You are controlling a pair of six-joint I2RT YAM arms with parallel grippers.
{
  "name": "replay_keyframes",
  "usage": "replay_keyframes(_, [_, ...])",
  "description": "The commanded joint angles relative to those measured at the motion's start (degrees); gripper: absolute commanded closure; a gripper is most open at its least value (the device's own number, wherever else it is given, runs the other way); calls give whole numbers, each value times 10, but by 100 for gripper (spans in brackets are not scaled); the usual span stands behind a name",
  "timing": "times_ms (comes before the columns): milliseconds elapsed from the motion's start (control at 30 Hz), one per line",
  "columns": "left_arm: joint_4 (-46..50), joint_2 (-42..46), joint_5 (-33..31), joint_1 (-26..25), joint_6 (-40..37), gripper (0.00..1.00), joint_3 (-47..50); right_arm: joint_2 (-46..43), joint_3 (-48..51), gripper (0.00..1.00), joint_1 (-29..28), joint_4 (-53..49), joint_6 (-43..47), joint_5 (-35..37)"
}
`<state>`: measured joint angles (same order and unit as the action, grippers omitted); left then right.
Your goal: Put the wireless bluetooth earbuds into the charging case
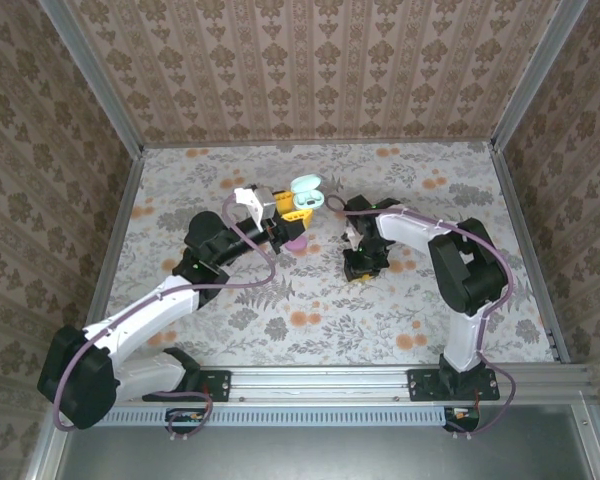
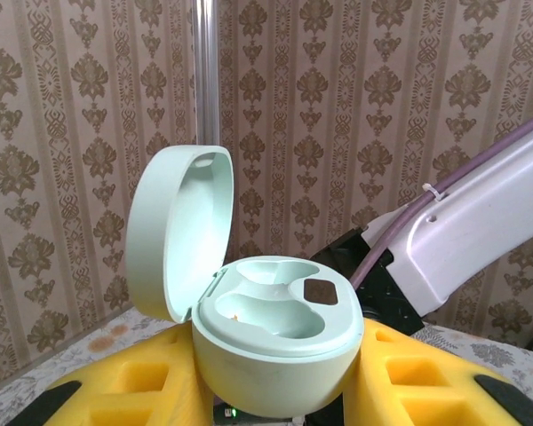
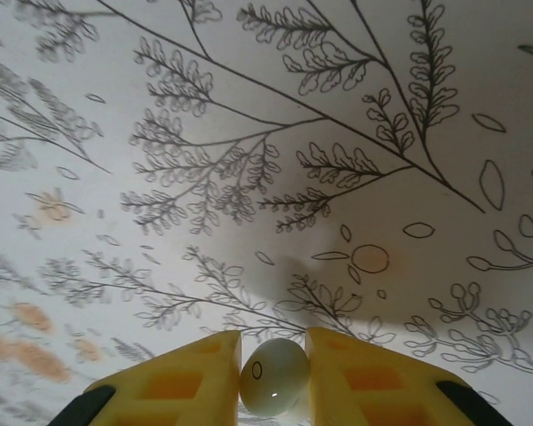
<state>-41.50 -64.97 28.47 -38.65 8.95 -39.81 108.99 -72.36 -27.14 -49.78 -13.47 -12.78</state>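
Observation:
The mint-green charging case point(image 2: 275, 351) sits upright between the yellow fingers point(image 2: 426, 377) of my left gripper point(image 2: 280, 386), which is shut on its body. Its lid point(image 2: 173, 231) stands open to the left, and both wells look empty. In the top view the case point(image 1: 306, 188) is held above the table's middle by the left gripper point(image 1: 296, 209). My right gripper point(image 3: 274, 368) is shut on one of the wireless bluetooth earbuds point(image 3: 274, 380), a pale greenish bean, just above the tablecloth. From above, the right gripper point(image 1: 359, 268) points down, right of the case.
A pink oval piece point(image 1: 296, 243) lies on the floral tablecloth point(image 1: 430, 300) just below the left gripper. Patterned walls close off the back and both sides. The right arm's forearm point(image 2: 480, 222) shows behind the case.

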Motion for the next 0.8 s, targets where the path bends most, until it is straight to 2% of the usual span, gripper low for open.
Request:
replay_keyframes(0, [3, 18, -6, -5, -9, 64, 4, 21, -17, 73, -13, -46, 29, 57])
replay_keyframes(300, [5, 21, -6, -5, -13, 64, 6, 32, -23, 69, -31, -51, 42, 95])
replay_keyframes(433, [6, 21, -5, -5, -14, 64, 6, 24, -29, 57, -33, -67, 23, 119])
replay_keyframes(633, [5, 22, -3, -4, -16, 64, 8, -40, -24, 48, -34, -64, -90, 121])
replay_keyframes(767, [4, 22, -3, -2, -17, 64, 9, -54, -15, 51, -37, -78, -175, 119])
